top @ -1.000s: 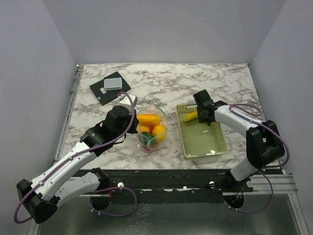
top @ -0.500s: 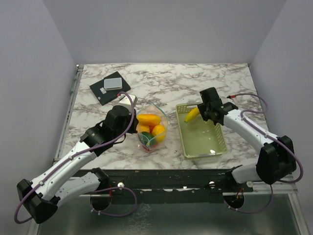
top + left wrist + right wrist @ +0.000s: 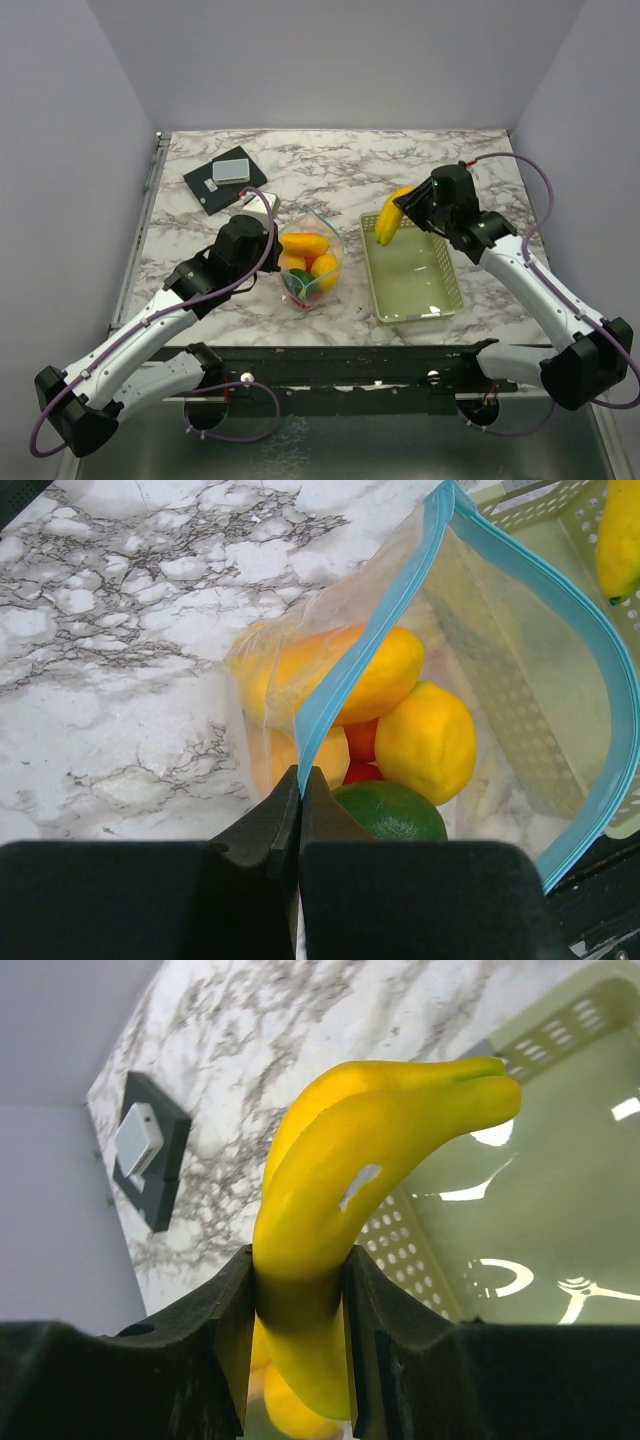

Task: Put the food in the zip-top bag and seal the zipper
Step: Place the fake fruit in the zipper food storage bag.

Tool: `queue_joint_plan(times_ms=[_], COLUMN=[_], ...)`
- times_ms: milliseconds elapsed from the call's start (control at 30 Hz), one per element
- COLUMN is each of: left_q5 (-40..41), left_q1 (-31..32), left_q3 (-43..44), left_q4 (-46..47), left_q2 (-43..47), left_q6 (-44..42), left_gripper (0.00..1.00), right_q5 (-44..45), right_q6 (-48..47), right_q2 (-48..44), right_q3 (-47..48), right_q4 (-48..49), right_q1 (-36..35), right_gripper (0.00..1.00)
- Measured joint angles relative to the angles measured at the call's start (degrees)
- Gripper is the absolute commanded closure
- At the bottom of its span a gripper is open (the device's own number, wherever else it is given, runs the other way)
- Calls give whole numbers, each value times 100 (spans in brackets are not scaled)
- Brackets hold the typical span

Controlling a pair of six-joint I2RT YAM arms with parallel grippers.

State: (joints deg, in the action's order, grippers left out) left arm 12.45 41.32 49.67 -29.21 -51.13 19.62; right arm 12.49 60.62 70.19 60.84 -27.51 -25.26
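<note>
The clear zip-top bag [image 3: 312,262] stands open at mid-table with its light blue zipper [image 3: 350,670] spread wide. Inside lie yellow and orange fruits [image 3: 425,742], a red piece and a green lime [image 3: 392,812]. My left gripper [image 3: 299,780] is shut on the bag's zipper edge and holds the mouth open; it also shows in the top view [image 3: 262,222]. My right gripper [image 3: 298,1305] is shut on a yellow banana [image 3: 345,1180] and holds it in the air above the far left corner of the pale green basket [image 3: 412,278]; the banana also shows in the top view [image 3: 390,215].
A black pad with a small grey box [image 3: 222,177] lies at the table's back left. The basket [image 3: 560,1210] shows no fruit inside. Grey walls close in the table on three sides.
My right gripper has lifted the banana out of the basket and raised it, moving up and slightly back. The left gripper and the bag have not moved.
</note>
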Motion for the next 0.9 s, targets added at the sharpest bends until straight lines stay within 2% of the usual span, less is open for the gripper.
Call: queue_joint_plan(times_ms=[200,400,667,900], left_q5=[0,0,0,-7], left_q1=[-2,-9,-13,-13], left_q3=[0,0,0,-26], left_q4=[0,0,2,35], left_q2=[0,0,0,0], left_q6=[0,0,0,-2], left_gripper=[100,100,100,100], right_q5=[-662,-1060,-949,-608], right_q6=[-756,-1392,-2118,-2557], right_q2=[-203,-227,-192,256], right_q3=[428,918,1663,1974], right_q4=[98,105,131,192], right_q1=[-219,-752,-1985,-2608], right_gripper=[99,99,99,100])
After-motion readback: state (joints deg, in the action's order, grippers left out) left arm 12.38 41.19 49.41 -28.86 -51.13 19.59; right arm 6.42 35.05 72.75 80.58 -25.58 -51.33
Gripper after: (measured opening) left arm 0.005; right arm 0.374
